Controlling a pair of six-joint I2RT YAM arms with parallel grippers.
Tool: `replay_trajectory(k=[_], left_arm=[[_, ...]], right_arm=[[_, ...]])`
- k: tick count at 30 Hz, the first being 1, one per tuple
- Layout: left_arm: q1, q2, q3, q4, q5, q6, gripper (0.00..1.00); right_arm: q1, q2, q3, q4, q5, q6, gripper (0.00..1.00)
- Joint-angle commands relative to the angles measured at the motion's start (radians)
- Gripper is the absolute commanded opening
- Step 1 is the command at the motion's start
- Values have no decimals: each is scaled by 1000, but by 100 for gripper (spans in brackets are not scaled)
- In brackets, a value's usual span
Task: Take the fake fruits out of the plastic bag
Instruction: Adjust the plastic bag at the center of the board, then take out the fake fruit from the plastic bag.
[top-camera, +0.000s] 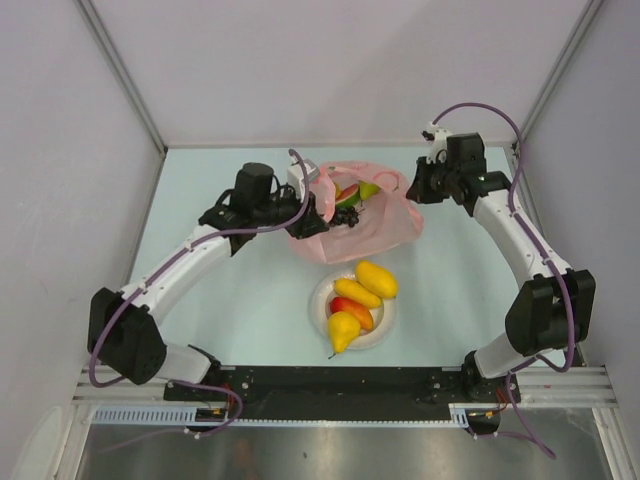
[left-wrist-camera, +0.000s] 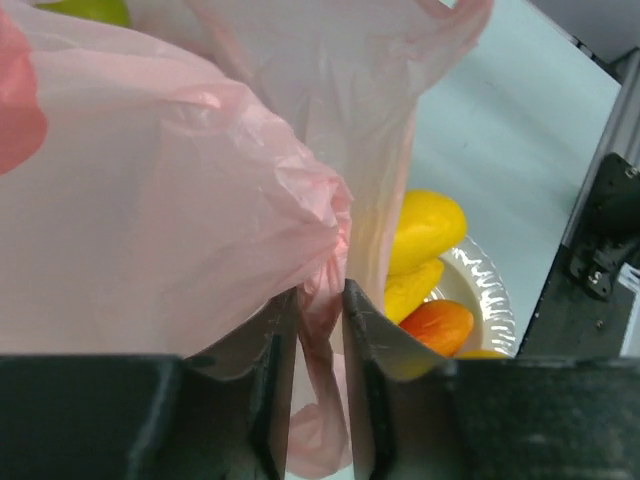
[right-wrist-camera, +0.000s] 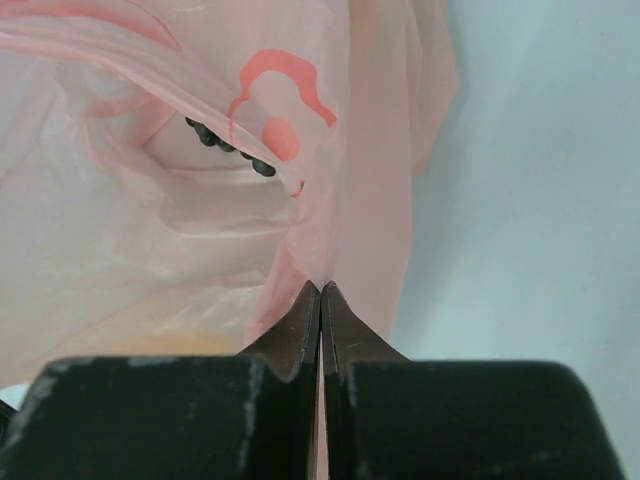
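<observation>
While clamped in left end effector (left-wrist-camera: 320, 292), plastic bag (left-wrist-camera: 170, 210)

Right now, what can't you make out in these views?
Top view: the fruit count inside the plastic bag; film and the left arm cover all but the watermelon slice, green pear, dark grapes and part of a yellow fruit.
Right wrist view: the grape bunch; a bag fold hides all but a few dark beads.
Left wrist view: the plate, cut off by the left claw and bag.
</observation>
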Motion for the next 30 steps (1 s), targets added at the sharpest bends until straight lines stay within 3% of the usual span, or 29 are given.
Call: replay_trajectory(k=[1, 3, 7, 8, 12, 19, 22, 26, 30], left_arm=[[-6, 30, 95, -7, -67, 63, 4], [-3, 18, 97, -43, -41, 97, 0], [25, -106, -1, -40, -50, 89, 0], [26, -129, -19, -37, -53, 88, 0], [29, -193, -85, -28, -56, 67, 0], [31, -206, -122, -13, -82, 27, 0], [31, -212, -130, -16, -96, 39, 0], [31, -221, -141, -11, -107, 42, 0], [34, -221, -150, -4, -102, 39, 0]], right_arm=[[4, -39, 1, 18, 13, -38, 0], [-19, -43, 3, 23, 31, -56, 2], [-36, -68, 90, 94, 21, -172, 31], [-28, -82, 113, 111, 0, -205, 42], [108, -105, 146, 202, -111, -389, 55], [350, 34, 135, 78, -220, -640, 47], [358, 128, 130, 84, -194, -682, 41], [329, 246, 121, 185, -20, -769, 31], [257, 363, 158, 265, -24, -883, 30]])
